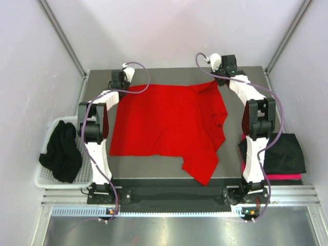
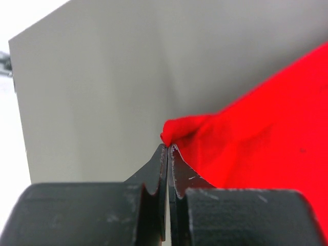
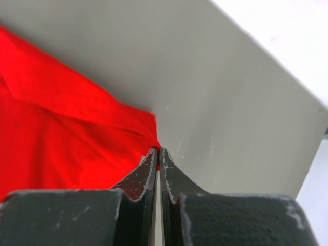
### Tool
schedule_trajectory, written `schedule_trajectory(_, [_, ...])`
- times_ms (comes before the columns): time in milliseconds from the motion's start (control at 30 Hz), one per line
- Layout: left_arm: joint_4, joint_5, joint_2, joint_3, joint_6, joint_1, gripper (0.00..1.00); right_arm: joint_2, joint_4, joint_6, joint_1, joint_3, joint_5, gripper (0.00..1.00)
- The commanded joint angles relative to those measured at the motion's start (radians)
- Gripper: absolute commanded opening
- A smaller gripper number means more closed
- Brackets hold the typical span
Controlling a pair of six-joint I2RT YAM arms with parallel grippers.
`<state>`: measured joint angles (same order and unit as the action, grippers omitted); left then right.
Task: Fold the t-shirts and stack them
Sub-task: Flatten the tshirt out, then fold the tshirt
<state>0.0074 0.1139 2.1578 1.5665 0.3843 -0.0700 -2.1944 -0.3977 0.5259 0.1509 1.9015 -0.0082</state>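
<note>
A bright red t-shirt (image 1: pixel 169 125) lies spread over the grey table (image 1: pixel 148 166), with one part hanging toward the front edge. My left gripper (image 1: pixel 124 88) is at the shirt's far left corner. In the left wrist view the gripper (image 2: pixel 168 146) is shut, pinching a bunched tip of the red t-shirt (image 2: pixel 256 133). My right gripper (image 1: pixel 218 82) is at the far right corner. The right wrist view shows it (image 3: pixel 158 149) shut on the edge of the red t-shirt (image 3: pixel 61 128).
A white mesh basket (image 1: pixel 45 177) off the table's left side holds a crumpled black shirt (image 1: pixel 61 151). To the right, a folded black shirt (image 1: pixel 284 151) lies on a pinkish-red one (image 1: pixel 284 177). White walls stand close around the table.
</note>
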Motion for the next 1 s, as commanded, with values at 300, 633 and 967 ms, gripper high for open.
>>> schedule_trajectory(300, [0.046, 0.038, -0.233, -0.134, 0.013, 0.007, 0.0, 0.272, 0.007, -0.023, 0.009, -0.168, 0.002, 0.0])
schedule_trajectory(633, [0.014, 0.038, -0.299, -0.217, 0.025, 0.01, 0.0, 0.399, -0.033, -0.047, 0.01, -0.291, -0.018, 0.0])
schedule_trajectory(967, [0.019, 0.032, -0.354, -0.292, 0.027, 0.019, 0.0, 0.539, -0.061, -0.067, 0.009, -0.462, -0.047, 0.0])
